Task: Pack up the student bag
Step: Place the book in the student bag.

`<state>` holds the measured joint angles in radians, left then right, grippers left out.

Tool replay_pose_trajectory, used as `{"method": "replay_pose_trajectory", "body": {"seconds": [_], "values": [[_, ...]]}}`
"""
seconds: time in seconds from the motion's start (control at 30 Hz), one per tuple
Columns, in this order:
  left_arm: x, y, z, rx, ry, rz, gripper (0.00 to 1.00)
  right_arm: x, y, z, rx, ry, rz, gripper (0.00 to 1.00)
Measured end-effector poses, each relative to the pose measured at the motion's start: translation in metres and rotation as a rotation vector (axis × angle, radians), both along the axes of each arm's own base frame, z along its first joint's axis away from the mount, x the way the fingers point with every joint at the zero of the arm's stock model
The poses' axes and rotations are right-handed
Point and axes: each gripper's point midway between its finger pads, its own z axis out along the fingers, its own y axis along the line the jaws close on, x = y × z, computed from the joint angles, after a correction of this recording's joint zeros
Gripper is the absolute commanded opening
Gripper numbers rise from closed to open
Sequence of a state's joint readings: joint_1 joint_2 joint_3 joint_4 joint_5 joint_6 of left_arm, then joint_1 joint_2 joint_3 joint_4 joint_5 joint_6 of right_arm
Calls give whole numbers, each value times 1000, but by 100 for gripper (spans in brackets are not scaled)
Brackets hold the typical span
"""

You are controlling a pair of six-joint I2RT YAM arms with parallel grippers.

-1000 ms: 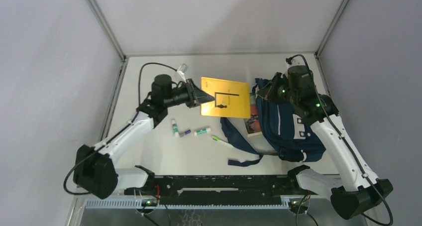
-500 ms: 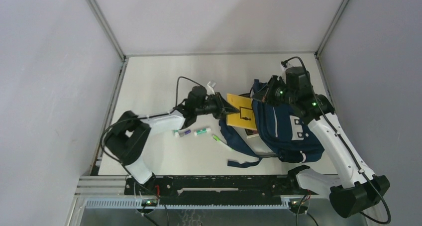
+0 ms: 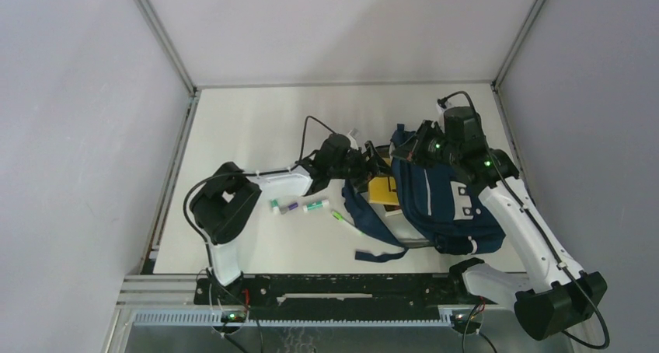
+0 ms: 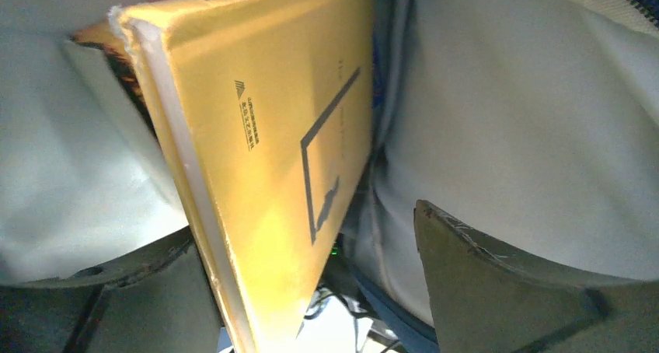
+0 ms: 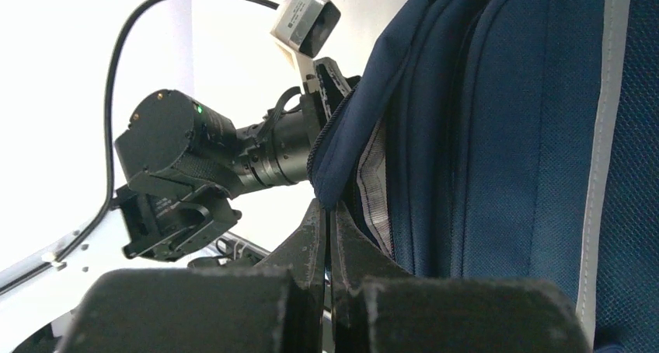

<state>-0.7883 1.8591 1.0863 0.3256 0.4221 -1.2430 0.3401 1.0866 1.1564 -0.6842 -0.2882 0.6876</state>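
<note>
The student bag [image 3: 447, 205], navy with white piping, lies right of centre with its mouth facing left. My right gripper [image 3: 409, 145] is shut on the rim of that mouth [image 5: 329, 207] and holds it lifted; the bag's navy side [image 5: 505, 135] fills the right half of the right wrist view. A yellow book [image 3: 381, 190] stands partly inside the opening. In the left wrist view the yellow book [image 4: 287, 135] sits against grey lining. My left gripper [image 3: 373, 165] is at the mouth, open [image 4: 303, 225], the book leaning by one finger with a wide gap to the other.
Three markers [image 3: 315, 206] [image 3: 284, 207] and a green pen [image 3: 339, 215] lie on the white table left of the bag. A loose navy strap [image 3: 381, 252] trails toward the near edge. A second, darker book [image 4: 101, 38] shows behind the yellow one.
My left arm swung right and carried the yellow book from the table's middle into the bag's mouth, then its jaws opened off it. The right gripper kept its hold on the rim.
</note>
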Motion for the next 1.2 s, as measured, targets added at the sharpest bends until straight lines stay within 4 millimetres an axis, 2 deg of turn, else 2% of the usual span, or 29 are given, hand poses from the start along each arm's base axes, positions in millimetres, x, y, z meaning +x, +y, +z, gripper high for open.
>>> {"method": "replay_pose_trajectory", "body": {"seconds": [0.13,0.23,0.4,0.67,0.73,0.83,0.93,1.2], "values": [[0,8,-12,119,-25,-21,89,-1,1,-6,2,11,1,0],[-1,21,-20,236,-45,-34,90,0,1,-6,5,11,1,0],[1,38,-17,371,-94,-44,86,0,2,-7,10,12,3,0],[-4,39,-15,385,-97,-73,76,0,2,-9,13,17,0,0],[-5,38,-15,380,-95,-81,76,0,2,-10,13,18,0,0],[-6,37,-15,379,-93,-83,84,0,2,-10,13,18,0,0],[-6,39,-17,390,-91,-80,88,0,2,-10,12,17,0,0],[-2,47,-27,445,-102,-64,81,0,3,-10,13,19,1,0]]}}
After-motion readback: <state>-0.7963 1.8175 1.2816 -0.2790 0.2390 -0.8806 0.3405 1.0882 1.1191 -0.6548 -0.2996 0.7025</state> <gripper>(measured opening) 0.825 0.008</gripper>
